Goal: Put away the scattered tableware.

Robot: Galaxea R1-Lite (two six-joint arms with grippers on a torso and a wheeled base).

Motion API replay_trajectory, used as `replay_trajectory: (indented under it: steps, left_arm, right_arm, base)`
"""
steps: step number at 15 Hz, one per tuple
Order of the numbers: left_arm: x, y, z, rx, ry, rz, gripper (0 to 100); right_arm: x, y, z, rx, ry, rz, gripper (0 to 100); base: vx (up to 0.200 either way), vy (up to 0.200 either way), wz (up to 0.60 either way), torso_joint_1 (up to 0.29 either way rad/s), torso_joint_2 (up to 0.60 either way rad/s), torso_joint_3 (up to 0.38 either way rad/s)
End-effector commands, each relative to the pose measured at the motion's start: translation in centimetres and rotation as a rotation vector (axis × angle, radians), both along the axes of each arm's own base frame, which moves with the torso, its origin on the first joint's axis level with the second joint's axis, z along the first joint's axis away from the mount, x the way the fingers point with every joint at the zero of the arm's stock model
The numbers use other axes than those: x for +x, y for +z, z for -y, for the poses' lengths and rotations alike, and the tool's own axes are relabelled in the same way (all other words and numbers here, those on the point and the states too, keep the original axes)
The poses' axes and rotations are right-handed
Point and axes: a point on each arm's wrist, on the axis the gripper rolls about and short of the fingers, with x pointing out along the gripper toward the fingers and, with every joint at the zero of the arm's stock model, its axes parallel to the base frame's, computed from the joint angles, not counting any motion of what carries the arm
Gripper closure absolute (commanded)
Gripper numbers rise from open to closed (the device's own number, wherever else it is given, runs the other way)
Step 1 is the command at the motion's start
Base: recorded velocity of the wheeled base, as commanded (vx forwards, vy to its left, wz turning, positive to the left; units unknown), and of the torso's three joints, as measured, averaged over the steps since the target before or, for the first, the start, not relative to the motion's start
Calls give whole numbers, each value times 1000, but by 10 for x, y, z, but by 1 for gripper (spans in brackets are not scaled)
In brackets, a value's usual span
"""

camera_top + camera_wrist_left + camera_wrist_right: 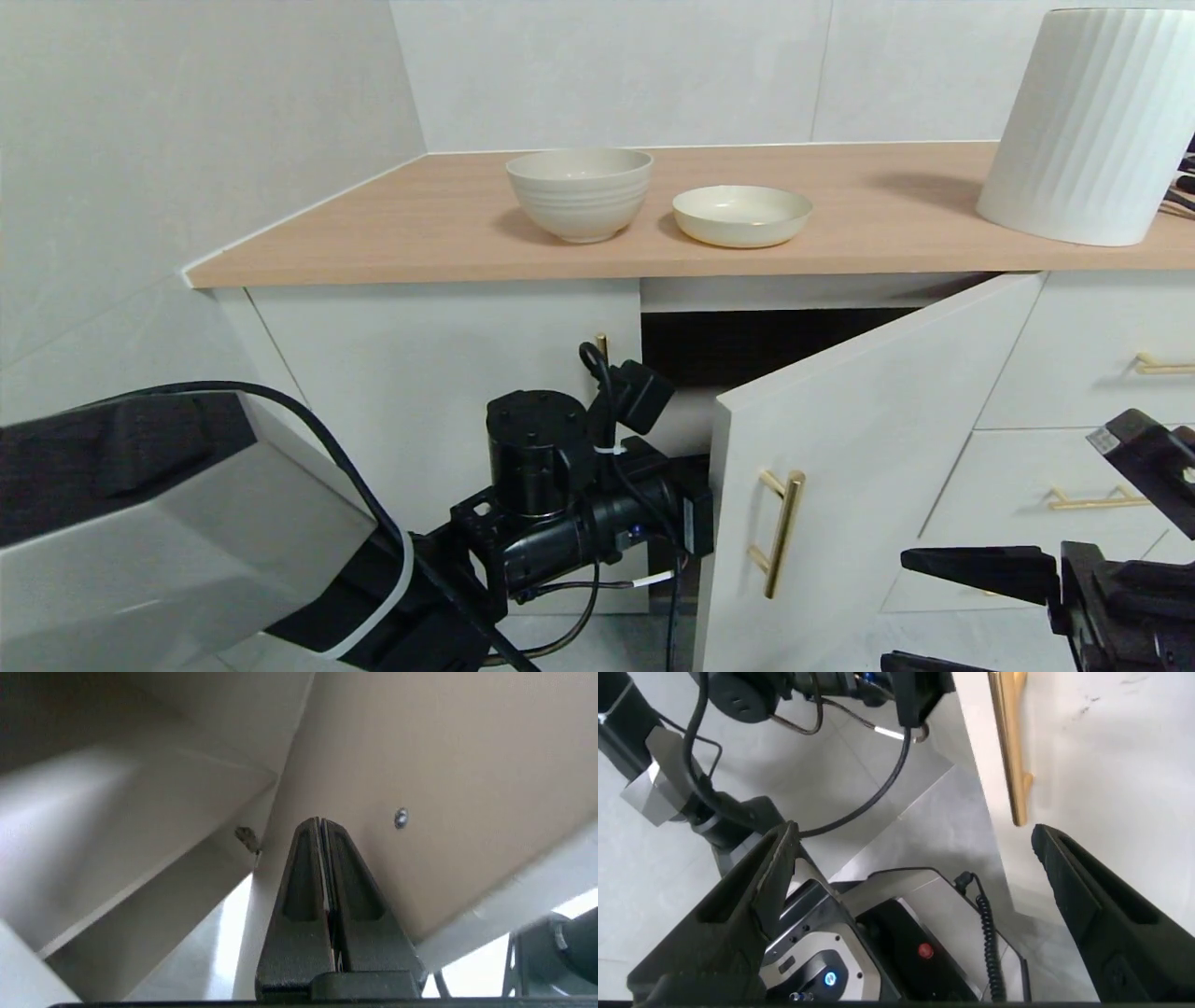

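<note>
A deep cream bowl (579, 194) and a shallow cream dish (742, 215) stand side by side on the wooden countertop (392, 229). Below them a white cabinet door (840, 439) with a gold handle (780, 532) stands ajar. My left gripper (320, 826) is shut and empty, its tips against the door's inner face (448, 775) near a screw (400, 818). My right gripper (893, 609) hangs open low in front of the door, well below the counter, with the handle (1008, 747) just beyond its fingertips.
A tall white ribbed container (1092, 121) stands on the counter's right end. Drawers with gold pulls (1092, 502) lie to the right of the open door. Tiled walls close the counter's back and left sides. The left arm's cable (868, 793) hangs over the floor.
</note>
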Motion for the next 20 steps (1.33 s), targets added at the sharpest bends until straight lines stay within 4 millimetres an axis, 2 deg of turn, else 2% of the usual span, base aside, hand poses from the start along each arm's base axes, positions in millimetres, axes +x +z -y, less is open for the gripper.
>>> replay_trajectory:
  steps: [1,5,11,15,17,19,20]
  left_arm:
    - [-1,-2,3,6,-7,-7,100]
    - [4,1,9,-3,-8,2,100]
    - [12,10,19,1,-1,0,100]
    - [9,9,37,1,15,8,100]
    - [-1,10,53,-3,77,27,100]
    - [-15,13,65,-10,46,34,100]
    - [-43,24,79,-38,-29,49,100]
  right_arm:
    - [0,0,0,0,1,0,0]
    - [0,0,0,0,3,0,0]
    - [-2,1,-1,5,15,4,0]
    - [-5,2,-1,11,29,11,0]
    - [-12,6,-1,26,70,22,0]
    - [-17,9,3,33,82,28,0]
    - [-28,14,9,80,170,50,0]
  base:
    - [-200,0,0,2,-2,7]
    - [-200,0,0,6,2,2]
    - [0,0,0,0,0,0]
    - [0,0,0,0,0,0]
    - [0,0,0,0,0,0]
    - [0,0,0,0,0,0]
    - [0,0,0,0,0,0]
